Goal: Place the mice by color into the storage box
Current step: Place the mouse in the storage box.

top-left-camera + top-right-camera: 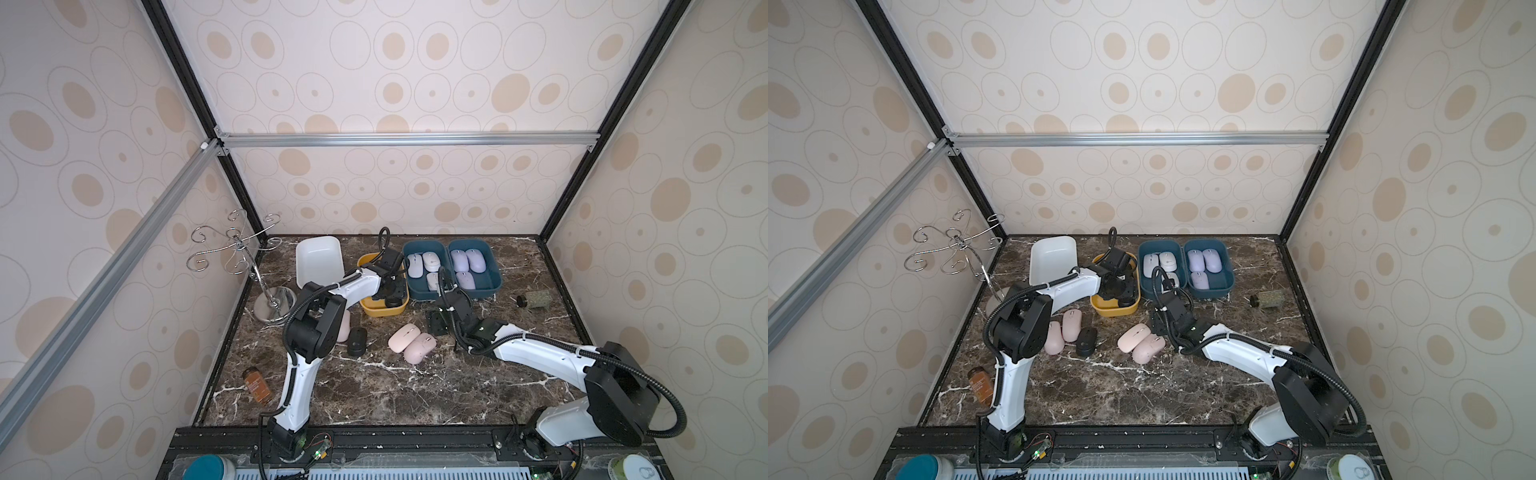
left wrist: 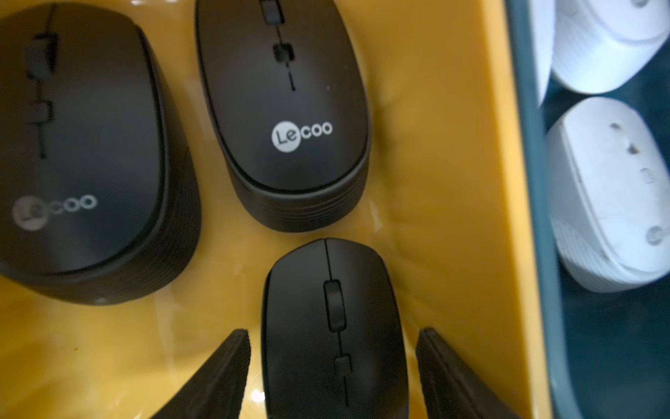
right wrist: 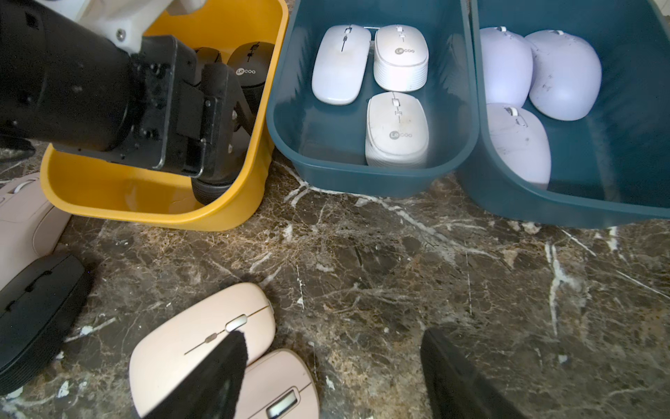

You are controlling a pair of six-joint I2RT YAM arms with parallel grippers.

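Observation:
My left gripper [image 2: 333, 332] is down inside the yellow box [image 1: 382, 311], open, its fingers standing either side of a black mouse [image 2: 333, 308] with a gap on each side. Two more black mice [image 2: 282, 109] lie beside it. My right gripper [image 3: 331, 333] hangs open over bare table next to two pink mice [image 3: 195, 344]. Another black mouse [image 1: 357, 340] and two more pink mice [image 1: 1071, 325] lie by the left arm. White mice [image 3: 397, 127] fill one blue box [image 1: 428, 296], lavender mice [image 3: 563, 72] the other [image 1: 494, 286].
An empty white box [image 1: 318, 257] stands at the back left of the yellow one. A wire hook stand [image 1: 237, 249] is at the far left. A brown jar [image 1: 257, 386] lies front left and a green jar [image 1: 536, 300] at the right.

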